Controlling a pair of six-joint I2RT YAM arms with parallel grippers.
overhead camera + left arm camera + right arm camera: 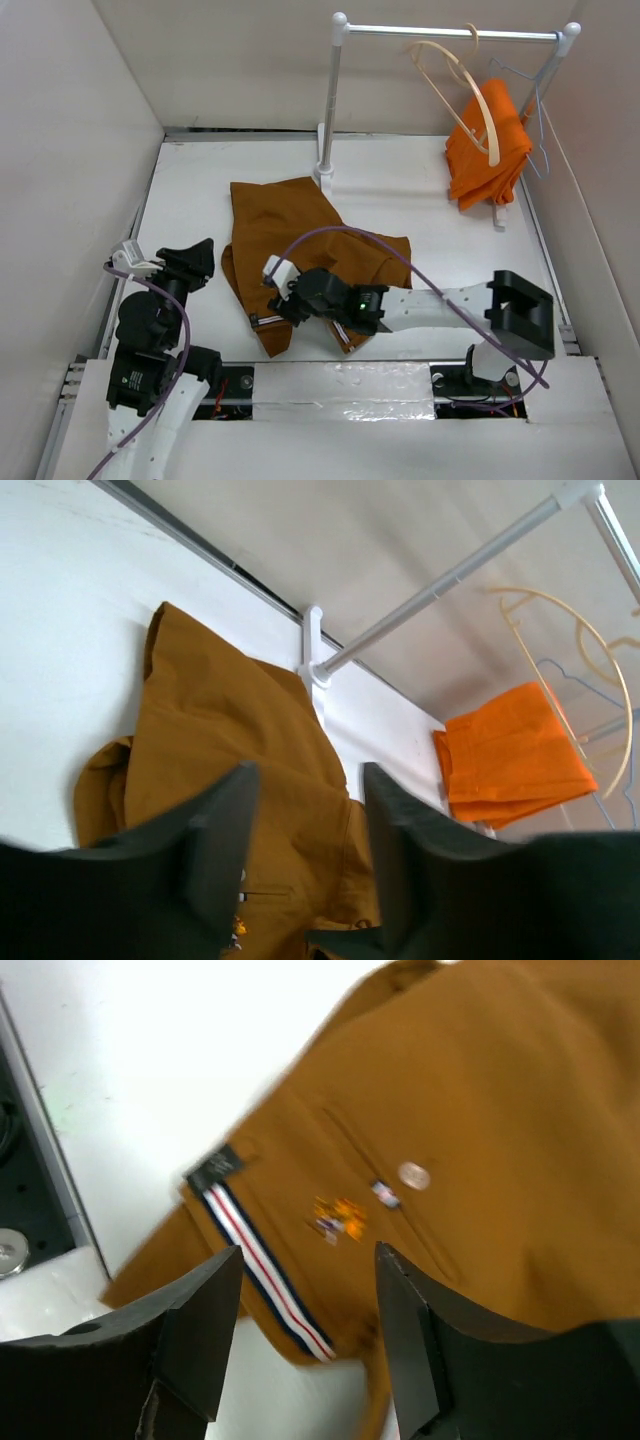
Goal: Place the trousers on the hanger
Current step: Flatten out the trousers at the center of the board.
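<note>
The rust-brown trousers (285, 235) lie crumpled on the white table, waistband toward the near edge. They also show in the left wrist view (220, 750) and the right wrist view (480, 1110), where the striped waistband trim (265, 1265) and a pale button (413, 1175) are plain. The pale wooden hanger (465, 95) hangs on the rail at the back right and also shows in the left wrist view (590, 660). My right gripper (290, 300) (305, 1330) is open, just above the waistband. My left gripper (195, 262) (305, 830) is open and empty, left of the trousers.
A white clothes rail (450, 33) on posts stands at the back. A bright orange garment (488, 150) hangs on a thin wire hanger (535, 110) beside the wooden one. White walls enclose the table on three sides.
</note>
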